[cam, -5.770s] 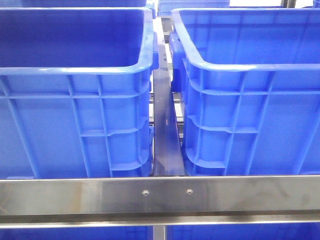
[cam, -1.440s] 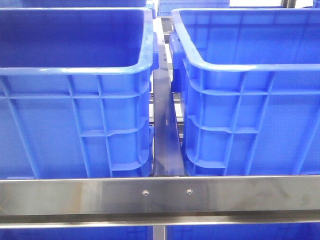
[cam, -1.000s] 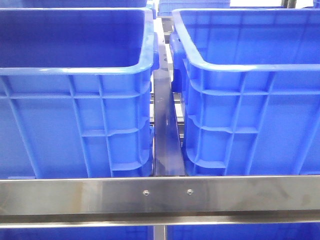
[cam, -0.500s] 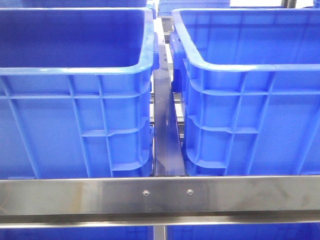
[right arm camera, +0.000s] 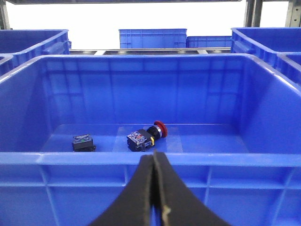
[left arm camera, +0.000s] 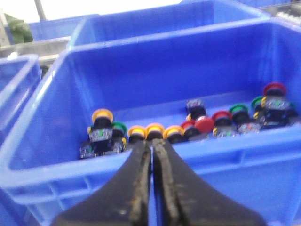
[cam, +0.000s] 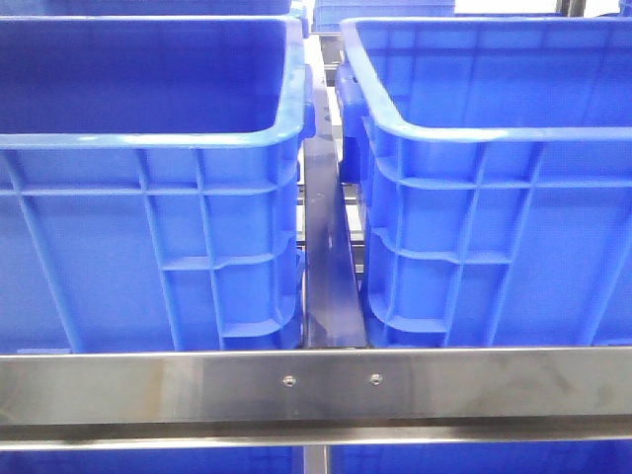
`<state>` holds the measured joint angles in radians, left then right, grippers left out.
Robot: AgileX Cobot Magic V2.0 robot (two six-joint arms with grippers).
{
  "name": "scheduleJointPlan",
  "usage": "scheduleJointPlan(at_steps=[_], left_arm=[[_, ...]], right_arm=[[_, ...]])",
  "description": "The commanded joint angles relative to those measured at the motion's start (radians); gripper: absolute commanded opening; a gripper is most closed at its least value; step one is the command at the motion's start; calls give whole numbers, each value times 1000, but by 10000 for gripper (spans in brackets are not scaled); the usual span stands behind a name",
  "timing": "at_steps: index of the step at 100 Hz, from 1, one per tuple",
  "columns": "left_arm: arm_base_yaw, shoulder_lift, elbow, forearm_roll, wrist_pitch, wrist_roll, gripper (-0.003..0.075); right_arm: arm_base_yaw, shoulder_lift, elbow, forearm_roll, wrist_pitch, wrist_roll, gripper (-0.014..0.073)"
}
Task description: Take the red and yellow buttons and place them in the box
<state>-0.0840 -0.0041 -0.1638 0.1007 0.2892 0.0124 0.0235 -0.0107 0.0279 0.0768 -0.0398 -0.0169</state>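
While both grippers' fingers sit pressed together holding nothing, left gripper (left arm camera: pixel 152 146) faces a blue bin (left arm camera: pixel 42 141) of mixed buttons (left arm camera: pixel 188 128) mid-frame (red, yellow, green caps), right gripper (right arm camera: pixel 154 157) faces box (right arm camera: pixel 150 159) with one red button (right arm camera: pixel 146 135) centre.

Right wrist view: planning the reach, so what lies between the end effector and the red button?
The near wall of the blue bin stands between the shut right end effector and the red button.
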Motion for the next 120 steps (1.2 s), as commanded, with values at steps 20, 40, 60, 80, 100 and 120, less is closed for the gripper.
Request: scheduleJointPlan(at_steps=[20, 40, 60, 80, 100, 120], left_arm=[[12, -34, 83, -20, -235, -3, -19], [13, -34, 150, -22, -335, -3, -19], [13, -34, 172, -24, -379, -3, -19], [13, -34, 172, -24, -379, -3, -19], [13, -34, 172, -24, -379, -3, -19], [13, -34, 172, -24, -379, -3, -19]], right_arm=[[1, -21, -1, -9, -79, 0, -60], [1, -21, -1, -9, -79, 0, -60], [1, -21, -1, -9, -79, 0, -60], [1, -21, -1, -9, -79, 0, -60], [1, -21, -1, -9, -79, 0, -60], [1, -21, -1, -9, -79, 0, -60]])
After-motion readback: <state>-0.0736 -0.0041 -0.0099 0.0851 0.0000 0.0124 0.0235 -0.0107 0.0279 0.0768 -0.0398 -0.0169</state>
